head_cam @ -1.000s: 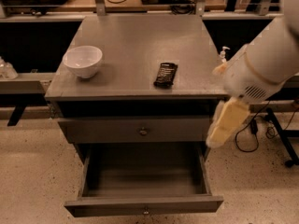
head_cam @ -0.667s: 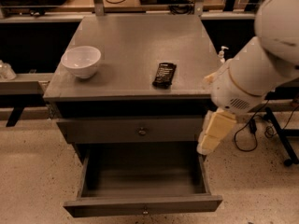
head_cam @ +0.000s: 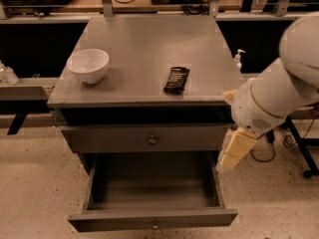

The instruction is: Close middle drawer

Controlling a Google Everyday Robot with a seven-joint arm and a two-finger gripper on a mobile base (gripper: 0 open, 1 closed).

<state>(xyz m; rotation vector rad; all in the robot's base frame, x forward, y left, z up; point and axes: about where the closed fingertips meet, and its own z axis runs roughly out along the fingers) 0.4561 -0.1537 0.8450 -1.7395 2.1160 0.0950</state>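
Note:
The middle drawer [head_cam: 153, 219] is pulled far out at the bottom of the grey cabinet. Its deep box is empty, and its low flat front has a small round knob [head_cam: 155, 226]. Above it is another grey drawer front [head_cam: 144, 138] with a centre knob, nearly flush with the cabinet. My gripper [head_cam: 233, 152] is cream-coloured and hangs down from the white arm [head_cam: 279, 96]. It is at the cabinet's right side, next to the open drawer's right wall and above its front. It holds nothing that I can see.
A white bowl [head_cam: 88, 65] and a black remote-like device [head_cam: 177, 79] lie on the cabinet top [head_cam: 144, 44]. A small pump bottle [head_cam: 239, 59] stands behind the right edge. A chair leg with a caster [head_cam: 305, 158] and cables are on the speckled floor to the right.
The arm and gripper have moved slightly down, from beside the upper drawer front to the open drawer's right side. The drawers have not moved.

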